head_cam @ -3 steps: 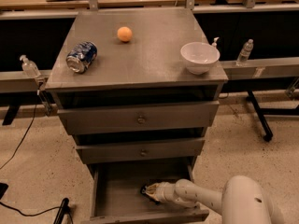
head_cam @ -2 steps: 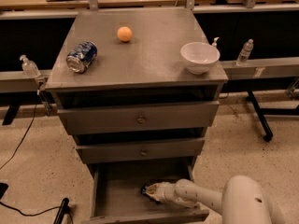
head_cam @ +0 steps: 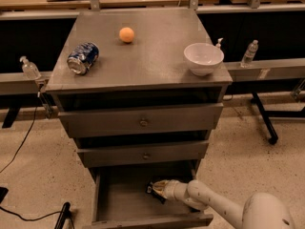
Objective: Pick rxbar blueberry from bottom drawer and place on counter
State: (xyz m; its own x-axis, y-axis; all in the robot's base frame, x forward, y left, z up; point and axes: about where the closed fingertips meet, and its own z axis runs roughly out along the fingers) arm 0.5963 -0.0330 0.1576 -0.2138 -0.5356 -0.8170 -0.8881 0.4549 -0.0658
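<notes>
1. Grey drawer, the lowest, is pulled out so its floor can be reached from above. The bar lies inside, right of the middle and toward the back.
2. The gripper is low in the drawer, right at the bar. The arm comes in over the right front corner. I cannot tell whether the jaws are closed on the bar.
3. The closed drawers sit close above the bar, so a lift probably needs to come forward first.
4. The counter holds a can on the left, a ball at the back and a bowl on the right. Its middle and front look free.
</notes>
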